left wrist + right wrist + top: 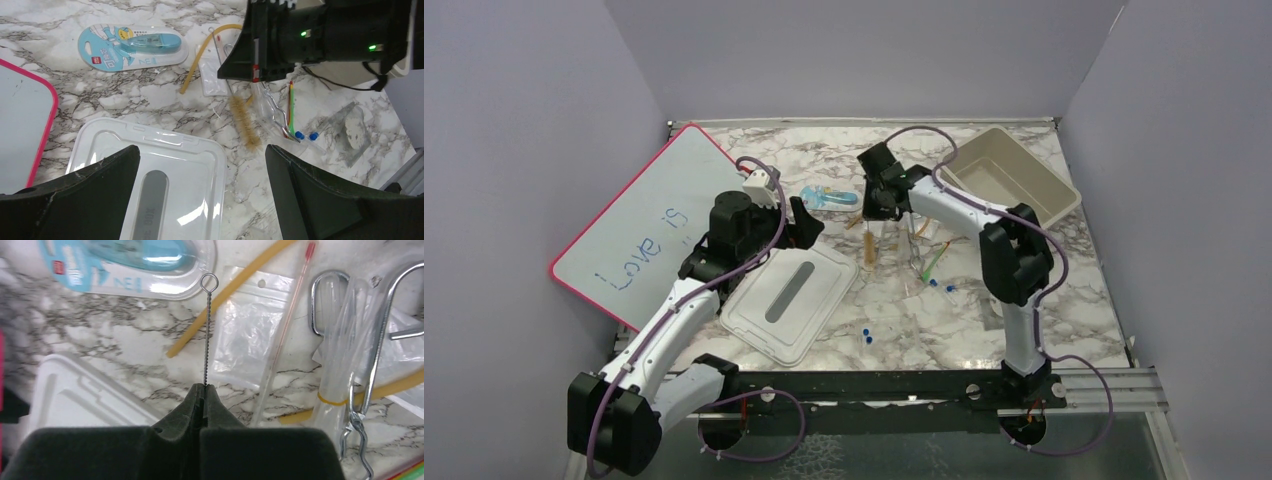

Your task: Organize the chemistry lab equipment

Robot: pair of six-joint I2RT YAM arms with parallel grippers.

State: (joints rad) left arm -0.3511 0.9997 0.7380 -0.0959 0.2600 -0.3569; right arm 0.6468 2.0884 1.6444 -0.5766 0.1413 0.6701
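My right gripper [204,387] is shut on the twisted wire handle of a tube brush [208,330], whose loop end points away from me. The brush's tan bristles [245,122] show below that gripper [879,205] in the left wrist view. Beside it lie amber rubber tubing [230,290], metal forceps [380,340], a thin glass rod with a red tip [285,335], a clear bag [250,330], a green stick [292,107] and small blue-capped vials [300,135]. My left gripper [202,155] is open with nothing in it, above the edge of a white plastic lid [150,185].
A beige tray [1009,175] stands at the back right. A pink-rimmed whiteboard [644,225] leans at the left. A blue blister pack [829,197] lies behind the lid [789,295]. More blue-capped vials [866,335] lie near the front.
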